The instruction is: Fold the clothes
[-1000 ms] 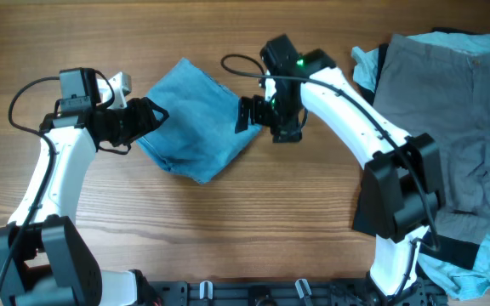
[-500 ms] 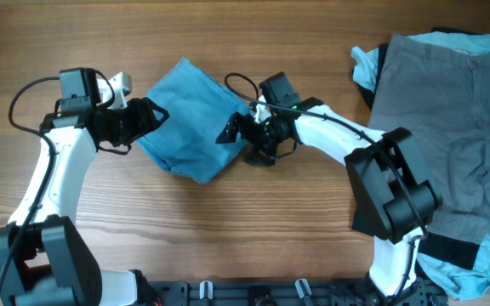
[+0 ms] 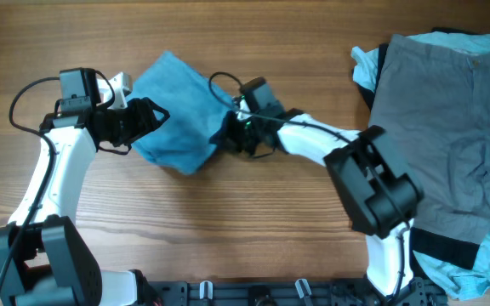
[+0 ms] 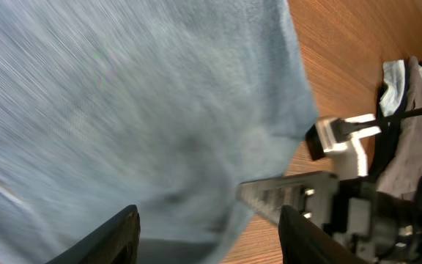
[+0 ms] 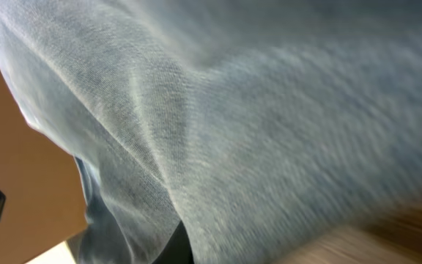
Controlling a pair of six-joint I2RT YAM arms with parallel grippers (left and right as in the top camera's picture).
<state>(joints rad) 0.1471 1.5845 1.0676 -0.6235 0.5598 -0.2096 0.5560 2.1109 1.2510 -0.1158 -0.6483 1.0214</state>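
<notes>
The folded light-blue denim jeans (image 3: 177,119) lie at 10 o'clock from centre, well apart from the large grey shorts (image 3: 449,127) at 3 o'clock. The left gripper (image 3: 155,117), jaws partly open, meets their 9 o'clock edge. The right gripper (image 3: 225,138) sits against the 4 o'clock edge, its jaws closed on the denim; bare wooden table (image 3: 228,229) extends toward 6 o'clock.

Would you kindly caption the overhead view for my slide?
Left claw and right claw at the folded jeans; grey shorts lie nearby.

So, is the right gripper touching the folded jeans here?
Touching. Overhead, the right gripper meets the jeans at the edge facing it, no wood between; denim fills the right wrist view.
</notes>
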